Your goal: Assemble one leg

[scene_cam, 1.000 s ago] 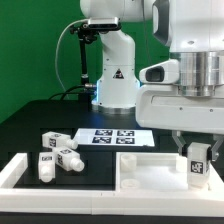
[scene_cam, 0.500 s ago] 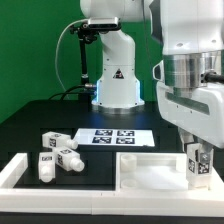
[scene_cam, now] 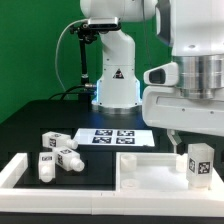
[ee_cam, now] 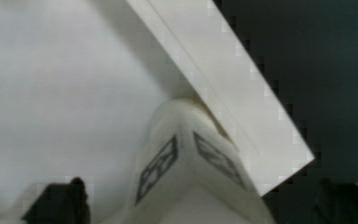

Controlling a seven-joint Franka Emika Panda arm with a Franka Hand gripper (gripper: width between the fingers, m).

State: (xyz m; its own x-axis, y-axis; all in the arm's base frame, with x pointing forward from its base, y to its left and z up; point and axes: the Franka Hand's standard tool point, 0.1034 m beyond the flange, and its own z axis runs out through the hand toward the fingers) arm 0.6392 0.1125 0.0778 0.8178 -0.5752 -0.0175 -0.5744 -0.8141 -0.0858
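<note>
The leg (scene_cam: 198,164), a short white square post with a marker tag, stands upright at the near corner of the wide flat white panel (scene_cam: 148,170) on the exterior view's right. My gripper (scene_cam: 198,150) comes down from above and is open around the leg's upper part. In the wrist view the leg (ee_cam: 194,160) shows two tagged faces and points down onto the panel (ee_cam: 60,90) beside its raised edge (ee_cam: 220,70). My gripper (ee_cam: 202,205) has a dark fingertip (ee_cam: 60,203) on either side of the leg.
Three loose legs (scene_cam: 58,158) lie on the black table at the exterior view's left. The marker board (scene_cam: 112,137) lies in the middle. A white raised border (scene_cam: 14,174) runs along the front left. The robot base (scene_cam: 115,80) stands behind.
The gripper turned about the upright leg half a second ago and has turned back to its earlier heading. The leg stays at the same panel corner.
</note>
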